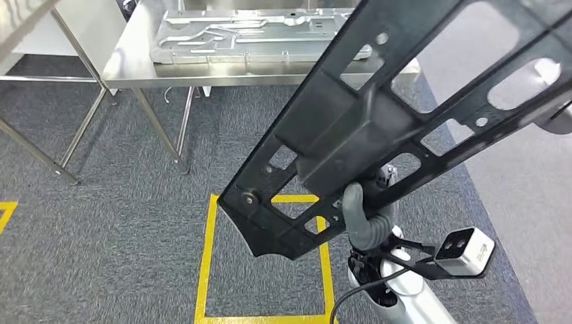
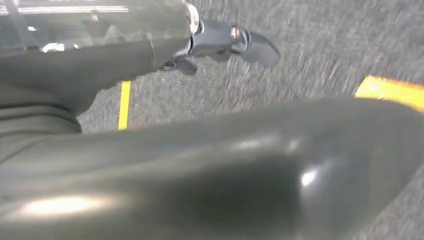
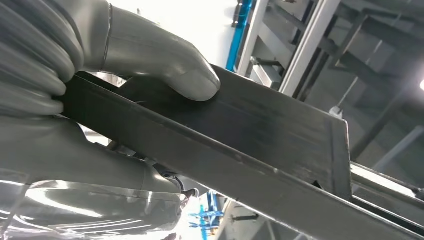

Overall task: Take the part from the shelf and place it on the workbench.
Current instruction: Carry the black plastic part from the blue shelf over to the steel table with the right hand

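Short of the workbench point(image 1: 128, 67), over grey carpet and a square of yellow floor tape point(image 1: 206, 270), the right hand point(image 1: 367, 219) grasped the part point(image 1: 378, 121), a long black metal frame pierced with cut-outs. The hand gripped it close to its near end, thumb pressed on one face and fingers wrapped behind, so most of its length reached up and away, its upper stretch overlapping the workbench's near right corner in the head view. A pressed silver panel point(image 1: 249, 34) lay on the workbench top. The left hand point(image 2: 225, 170) hung toward the floor, too blurred and close to tell how its fingers lay. The likely trouble was leverage: held so far off centre, the frame could pivot or slip in the grip, or its far end could strike the workbench edge or the panel when brought in.
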Robot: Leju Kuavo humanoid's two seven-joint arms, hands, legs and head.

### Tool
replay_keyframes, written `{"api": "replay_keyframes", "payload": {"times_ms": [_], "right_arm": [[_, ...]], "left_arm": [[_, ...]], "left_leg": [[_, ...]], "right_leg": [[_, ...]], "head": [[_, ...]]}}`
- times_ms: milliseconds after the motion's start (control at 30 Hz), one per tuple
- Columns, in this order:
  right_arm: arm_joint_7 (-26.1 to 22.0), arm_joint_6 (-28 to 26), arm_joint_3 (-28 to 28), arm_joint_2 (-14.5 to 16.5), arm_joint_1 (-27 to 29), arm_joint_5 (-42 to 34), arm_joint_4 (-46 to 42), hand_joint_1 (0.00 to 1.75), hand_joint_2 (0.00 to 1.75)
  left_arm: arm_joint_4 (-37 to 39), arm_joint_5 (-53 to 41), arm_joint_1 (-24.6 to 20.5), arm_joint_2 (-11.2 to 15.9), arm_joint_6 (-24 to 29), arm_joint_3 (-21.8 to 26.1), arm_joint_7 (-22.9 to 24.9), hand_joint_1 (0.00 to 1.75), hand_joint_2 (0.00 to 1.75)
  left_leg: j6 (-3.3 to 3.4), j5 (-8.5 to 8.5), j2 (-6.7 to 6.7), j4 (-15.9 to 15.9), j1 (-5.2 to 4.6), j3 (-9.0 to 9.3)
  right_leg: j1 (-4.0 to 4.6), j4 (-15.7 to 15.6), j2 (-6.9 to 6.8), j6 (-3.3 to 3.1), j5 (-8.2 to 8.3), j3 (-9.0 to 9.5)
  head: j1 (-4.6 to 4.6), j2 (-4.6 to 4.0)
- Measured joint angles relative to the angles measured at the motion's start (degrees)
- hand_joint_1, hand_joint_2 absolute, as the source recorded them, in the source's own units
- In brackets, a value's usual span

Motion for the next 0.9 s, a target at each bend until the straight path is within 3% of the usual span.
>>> {"api": "replay_keyframes", "payload": {"times_ms": [67, 133, 200, 233, 267, 300, 367, 400, 467, 533, 633, 700, 733, 767, 833, 867, 900], "right_arm": [[-0.08, 0.23, 0.02, -0.03, 0.03, 0.03, 0.39, 1.75, 1.75], [-0.11, 0.44, 0.04, -0.09, 0.3, 0.05, 0.92, 1.75, 1.75], [-0.09, 0.38, 0.05, -0.16, 0.53, 0.32, 1.42, 1.75, 1.75], [-0.08, 0.23, 0.05, -0.19, 0.56, 0.64, 1.62, 1.75, 1.75], [-0.04, 0.02, 0.05, -0.25, 0.57, 1.19, 1.85, 1.75, 1.75], [-0.03, -0.28, 0.05, -0.35, 0.68, 1.92, 2.18, 1.75, 1.75], [0.02, -0.92, 0.13, -0.58, 1.05, 3.43, 3.0, 1.75, 1.75], [0.07, -1.19, 0.17, -0.68, 1.27, 4.03, 3.35, 1.75, 1.75], [0.13, -1.43, 0.27, -0.66, 1.17, 4.83, 3.63, 1.75, 1.75], [0.03, -1.14, 0.32, -0.51, 0.87, 5.33, 3.69, 1.75, 1.75], [-0.03, -0.24, 0.48, -0.32, 1.29, 5.98, 3.86, 1.75, 1.75], [-0.02, 0.15, 0.6, -0.28, 1.61, 6.25, 4.06, 1.75, 1.75], [-0.03, 0.48, 0.61, -0.21, 1.65, 6.32, 4.12, 1.75, 1.75], [-0.03, 0.91, 0.61, -0.04, 1.66, 6.37, 4.15, 1.75, 1.75], [-0.04, 1.78, 0.6, 0.4, 1.7, 6.4, 4.14, 1.75, 1.75], [-0.05, 2.07, 0.57, 0.6, 1.76, 6.4, 4.08, 1.75, 1.75], [-0.05, 2.27, 0.55, 0.73, 1.85, 6.38, 3.98, 1.75, 1.75]], "left_arm": [[-0.01, 0.03, -0.1, -0.04, 0.0, 0.0, -0.09, 0.0, 0.0], [-0.01, 0.04, -0.11, -0.02, -0.01, 0.0, -0.12, 0.0, 0.0], [-0.01, 0.08, 0.02, -0.03, -0.05, 0.0, -0.12, 0.0, 0.0], [-0.01, 0.11, 0.08, -0.03, -0.07, 0.0, -0.13, 0.0, 0.0], [-0.01, 0.16, 0.11, -0.04, -0.09, 0.0, -0.16, 0.0, 0.0], [0.01, 0.26, 0.13, -0.04, -0.09, 0.0, -0.19, 0.0, 0.0], [0.06, 0.46, 0.06, -0.03, -0.09, 0.0, -0.3, 0.0, 0.0], [0.08, 0.56, 0.0, -0.04, -0.09, 0.01, -0.36, 0.0, 0.0], [0.08, 0.66, -0.26, -0.05, -0.09, 0.01, -0.47, 0.0, 0.0], [0.08, 0.73, -0.63, -0.13, -0.11, 0.01, -0.5, 0.0, 0.0], [0.08, 0.83, -0.97, -0.32, -0.17, 0.0, -0.44, 0.0, 0.0], [0.08, 0.92, -0.72, -0.35, -0.16, 0.0, -0.4, 0.0, 0.0], [0.08, 0.99, -0.55, -0.35, -0.15, 0.0, -0.38, 0.0, 0.0], [0.08, 1.04, -0.42, -0.34, -0.13, 0.0, -0.37, 0.0, 0.0], [0.13, 1.09, -0.19, -0.27, -0.12, 0.0, -0.38, 0.0, 0.0], [0.16, 1.07, -0.13, -0.24, -0.15, -0.01, -0.41, 0.0, 0.0], [0.19, 1.04, -0.09, -0.22, -0.19, -0.01, -0.43, 0.0, 0.0]], "left_leg": [[0.39, -1.07, -0.15, -1.07, 0.2, 2.25], [0.49, -2.51, -0.31, -1.65, 0.27, 4.45], [0.31, -4.31, -0.49, -1.88, 0.38, 7.04], [0.16, -5.31, -0.56, -1.91, 0.45, 8.47], [-0.03, -6.4, -0.6, -1.94, 0.52, 9.93], [-0.25, -7.52, -0.62, -1.86, 0.55, 11.42], [-0.89, -9.77, -0.66, -1.97, 0.49, 13.78], [-1.3, -10.35, -0.64, -1.67, 0.48, 14.71], [-1.91, -10.42, -0.52, -0.43, 0.63, 15.53], [-2.26, -10.5, -0.46, 3.56, 0.8, 13.91], [-2.65, -14.55, -0.45, 13.24, 0.82, 6.72], [-2.58, -15.99, -0.46, 15.52, 0.79, 2.92], [-2.41, -14.97, -0.45, 14.05, 0.75, 2.08], [-2.11, -12.52, -0.45, 11.02, 0.67, 1.91], [-1.37, -6.0, -0.42, 4.49, 0.3, 2.19], [-1.05, -3.79, -0.43, 2.47, 0.08, 2.37], [-0.78, -2.66, -0.45, 1.38, -0.08, 2.45]], "right_leg": [[-0.15, 6.43, -0.25, 0.42, 0.07, -4.14], [-0.3, 11.53, -0.3, 0.66, -3.28, -9.16], [-0.47, 11.8, -0.34, 0.88, -6.39, -12.43], [-0.6, 10.06, -0.39, 1.01, -6.03, -13.23], [-0.75, 7.25, -0.52, 1.11, -3.42, -13.64], [-0.87, 4.31, -0.83, 1.14, 0.95, -13.87], [-0.71, 0.75, -1.43, 0.59, 7.57, -13.44], [-0.58, 0.36, -1.46, 0.16, 8.65, -13.0], [-0.37, 0.23, -1.05, -0.79, 7.65, -11.55], [-0.43, -0.11, -0.86, -1.64, 6.82, -10.32], [-0.33, -0.62, -0.78, -2.22, 5.63, -8.81], [-0.22, -0.91, -0.61, -2.27, 4.56, -7.24], [-0.19, -0.96, -0.5, -2.23, 3.94, -6.37], [-0.16, -0.98, -0.43, -2.16, 3.32, -5.52], [-0.1, -1.11, -0.29, -1.8, 2.2, -4.3], [-0.08, -1.32, -0.21, -1.49, 1.79, -3.92], [-0.05, -1.38, -0.13, -1.1, 1.69, -3.61]], "head": [[0.01, 0.0], [0.0, 0.0], [0.0, 0.0], [0.0, 0.0], [0.0, 0.0], [0.0, -0.01], [0.02, -0.02], [0.01, -0.02], [-0.02, -0.01], [-0.02, -0.01], [-0.02, 0.0], [-0.02, 0.0], [-0.02, -0.01], [-0.02, -0.01], [-0.02, -0.02], [-0.02, -0.01], [-0.02, -0.01]]}}
